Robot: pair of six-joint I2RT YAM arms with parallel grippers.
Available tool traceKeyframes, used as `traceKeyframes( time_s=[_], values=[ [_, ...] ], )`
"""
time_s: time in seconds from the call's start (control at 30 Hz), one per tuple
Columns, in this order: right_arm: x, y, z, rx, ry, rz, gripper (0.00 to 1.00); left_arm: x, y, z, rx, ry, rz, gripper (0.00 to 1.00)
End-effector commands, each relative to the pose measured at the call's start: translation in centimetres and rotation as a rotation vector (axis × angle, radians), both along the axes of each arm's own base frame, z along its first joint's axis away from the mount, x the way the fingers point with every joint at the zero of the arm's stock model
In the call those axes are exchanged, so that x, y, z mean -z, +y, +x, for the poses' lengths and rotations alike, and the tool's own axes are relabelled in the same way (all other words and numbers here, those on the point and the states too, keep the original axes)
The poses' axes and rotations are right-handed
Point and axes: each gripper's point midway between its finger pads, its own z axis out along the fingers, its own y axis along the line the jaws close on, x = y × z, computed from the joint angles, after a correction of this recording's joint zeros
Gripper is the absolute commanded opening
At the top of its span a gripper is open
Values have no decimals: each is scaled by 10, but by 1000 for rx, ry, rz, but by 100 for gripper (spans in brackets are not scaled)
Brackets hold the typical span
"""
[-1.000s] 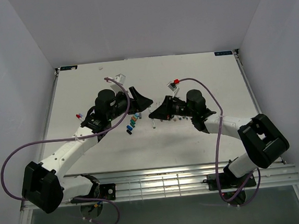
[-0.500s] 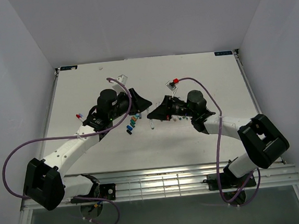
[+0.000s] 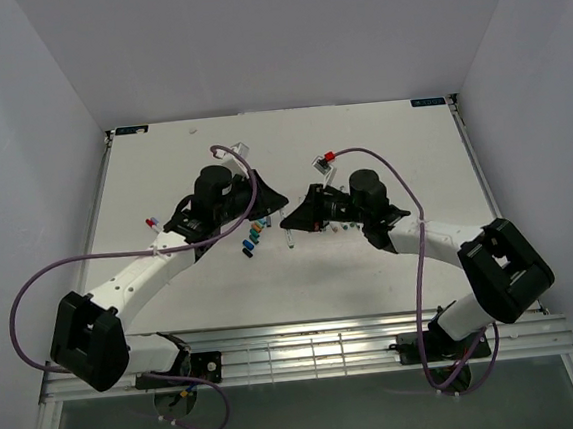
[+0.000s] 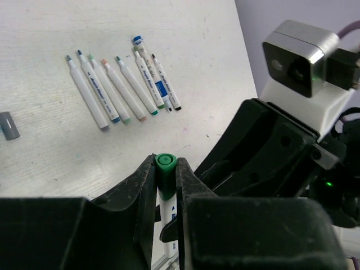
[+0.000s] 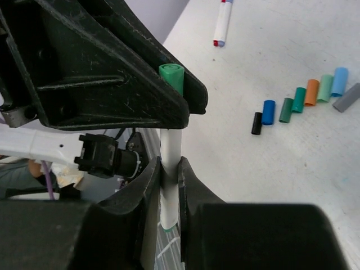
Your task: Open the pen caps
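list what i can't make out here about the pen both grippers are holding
- Join of green cap and pen barrel: right wrist view, behind a finger of the left gripper, so on or off is unclear.
- Top view: the grip is too small to read.
- Grey cap: left wrist view, cut by the left edge.
- Loose pen: right wrist view, cut by the top edge.

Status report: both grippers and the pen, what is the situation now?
Left gripper shut on green cap. Right gripper shut on white pen barrel. Cap not yet off. No obstacle seen around them.
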Motion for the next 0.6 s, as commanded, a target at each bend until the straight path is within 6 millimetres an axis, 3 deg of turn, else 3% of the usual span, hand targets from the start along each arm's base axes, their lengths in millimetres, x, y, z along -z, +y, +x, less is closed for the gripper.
traceKeyframes(
  time_s=[0.0, 0.03, 0.13, 0.17, 0.2, 0.23, 0.27, 0.3, 0.33, 0.37, 0.4, 0.43, 0.47, 0.57],
  values=[
    [-2, -4, 19, 90, -137, -157, 8, -5, 14, 15, -109, 16, 67, 0],
    [9, -10, 24, 133, -115, -223, 8, -4, 17, 16, -131, 28, 79, 0],
    [7, -15, 38, 217, -186, -323, 8, 0, 27, 22, -211, 53, 100, 0],
    [22, -17, 33, 219, -168, -408, 8, -1, 29, 26, -240, 68, 97, 0],
    [14, -16, 41, 259, -204, -454, 8, 0, 30, 27, -262, 84, 103, 0],
    [17, -29, 58, 365, -268, -566, 8, 6, 41, 32, -330, 101, 138, 0],
    [39, -33, 48, 359, -259, -708, 8, 4, 43, 36, -362, 112, 146, 0],
    [29, -33, 56, 413, -303, -765, 8, 10, 48, 35, -398, 151, 161, 0],
    [29, -50, 68, 536, -355, -877, 8, 9, 53, 39, -436, 151, 174, 0],
    [39, -45, 62, 519, -398, -962, 8, 8, 55, 41, -457, 157, 177, 0],
    [45, -54, 60, 530, -411, -1048, 8, 4, 54, 46, -470, 153, 175, 0],
    [38, -57, 65, 571, -436, -1087, 8, 4, 55, 48, -479, 153, 185, 0],
    [46, -55, 62, 549, -448, -1128, 8, 3, 57, 51, -494, 149, 191, 0],
    [55, -43, 54, 444, -439, -1093, 8, -5, 46, 57, -442, 106, 178, 0]
  ],
)
